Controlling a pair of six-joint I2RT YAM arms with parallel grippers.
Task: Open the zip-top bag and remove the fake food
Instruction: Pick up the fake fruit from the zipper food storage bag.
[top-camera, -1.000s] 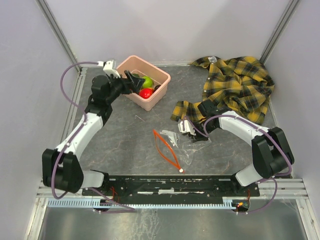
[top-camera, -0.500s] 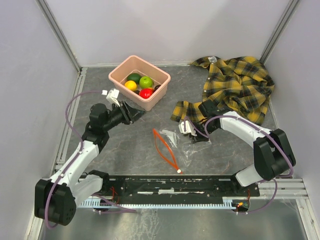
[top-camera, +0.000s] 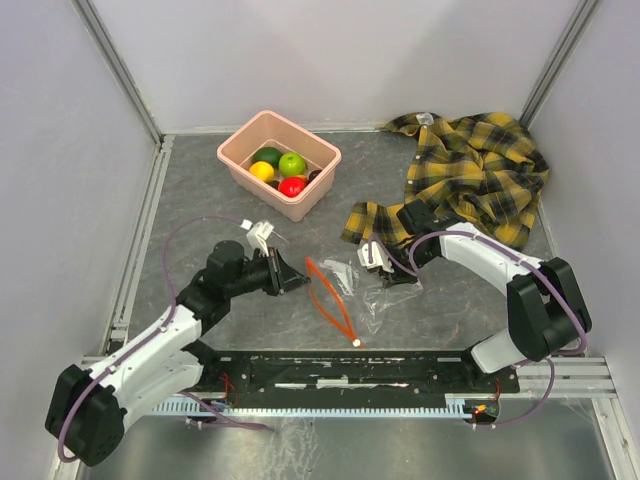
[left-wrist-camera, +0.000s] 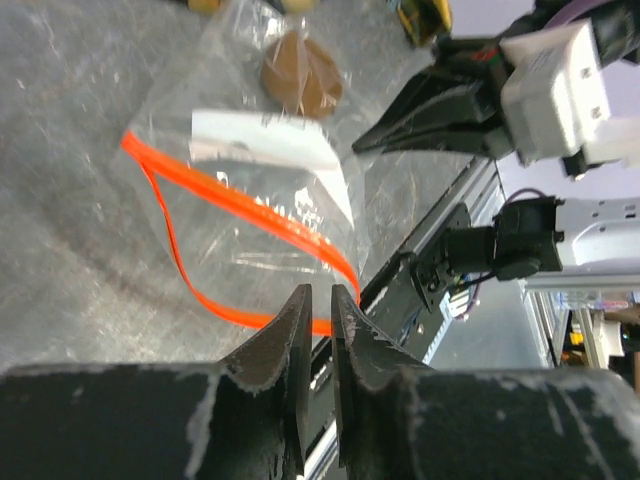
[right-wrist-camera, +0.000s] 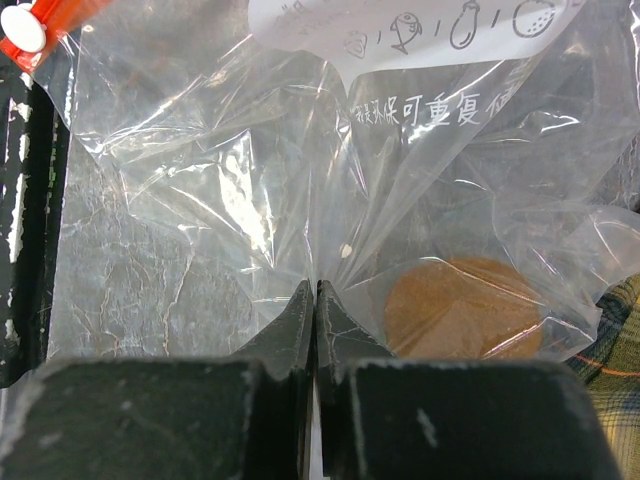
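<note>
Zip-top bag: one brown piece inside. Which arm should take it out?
Left. The right gripper is shut on the film of the zip-top bag beside the brown piece, anchoring it. The left gripper holds nothing and faces the open orange zip strip, so it can likely reach in.

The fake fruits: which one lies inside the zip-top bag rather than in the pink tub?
The brown one, seen through the clear zip-top bag; the green, red and yellow fruits sit in the pink tub.
</note>
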